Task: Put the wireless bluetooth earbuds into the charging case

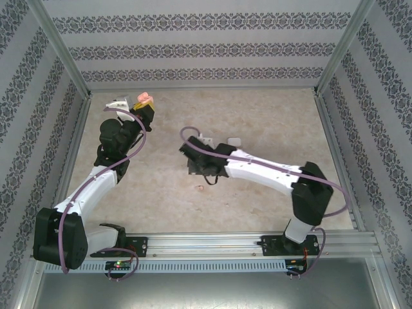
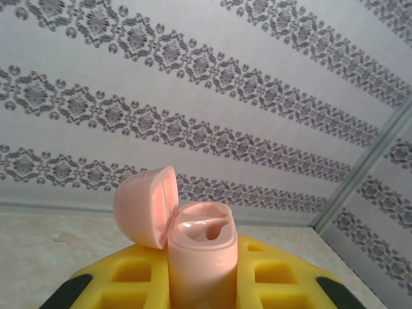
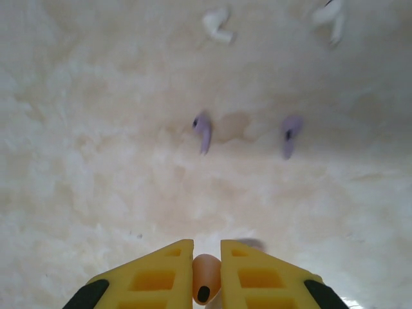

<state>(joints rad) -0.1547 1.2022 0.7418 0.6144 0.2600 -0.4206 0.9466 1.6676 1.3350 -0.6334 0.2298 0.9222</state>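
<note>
Right gripper (image 3: 206,252) is clamped on 1 pink earbud (image 3: 205,284), pinched btwn the yellow pads w/ its dark tip toward the wrist cam. It sits well above the table (image 1: 270,116), about mid-scene. At the far left, the left gripper (image 2: 203,264) is clenched round the pink case (image 2: 199,239). The lid (image 2: 145,206) is flipped open to the left and the sockets are showing. The case is lifted well clear of the surface. Earbud and case are well apart, so a carry across looks like the next job.

Beyond the right fingers, 2 purple earbuds (image 3: 203,131) lie loose side by side, and 2 white earbuds (image 3: 217,26) lie farther off.

Risks, as I read it:
- The bud is tiny and rounded and held on a small patch, so it could swivel or squirt out mid-carry.
- The stem must line up w/ its socket. If it comes in skewed, it probably jams on the rim or bounces off.
- The open lid may foul the incoming fingers.
- A hard push could twist the case in the left pads.
- A drop near the loose buds could scatter them.
</note>
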